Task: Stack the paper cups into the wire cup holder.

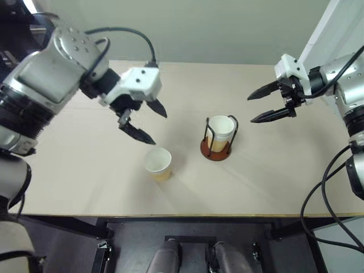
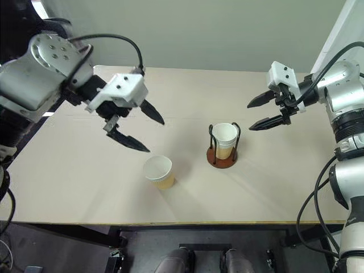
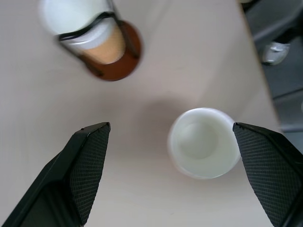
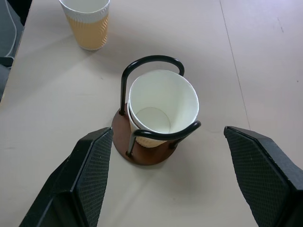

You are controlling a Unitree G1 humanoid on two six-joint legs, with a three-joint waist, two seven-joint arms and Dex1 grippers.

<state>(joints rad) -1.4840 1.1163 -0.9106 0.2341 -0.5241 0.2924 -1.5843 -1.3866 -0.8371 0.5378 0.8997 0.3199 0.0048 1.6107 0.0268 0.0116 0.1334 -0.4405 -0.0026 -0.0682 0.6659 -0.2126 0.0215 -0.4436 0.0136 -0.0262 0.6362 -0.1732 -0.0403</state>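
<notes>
Left gripper (image 1: 143, 121), white housing with two black pointed fingers, hung above the beige tabletop (image 1: 74, 170) on the left side, fingers spread wide with nothing between them. Tips pointed down and toward the middle of the table.

Just below and slightly right of those tips stood a loose tan paper cup with white inside and rolled white rim (image 1: 158, 164), upright, mouth up, near the front edge, not touched by either finger. In the left wrist view this cup (image 3: 204, 142) sat low between the two textured finger pads (image 3: 90, 165), closer to one of them, table visible all round it.

Further right, near table centre, stood the wire cup holder with round reddish-brown disc base and thin black wire loops (image 1: 218, 149). Nested tan paper cups (image 1: 221, 132) were inside it, at least two rims visible in the right wrist view, the top cup (image 4: 163, 106) leaning a little against one wire loop; exact count could not be told. Holder and loose cup were near each other but apart.

Right gripper (image 1: 272, 103), same white and black build, was held in the air to the right of the holder, fingers wide apart, holding nothing, tips pointing left toward the holder and well clear of it.
</notes>
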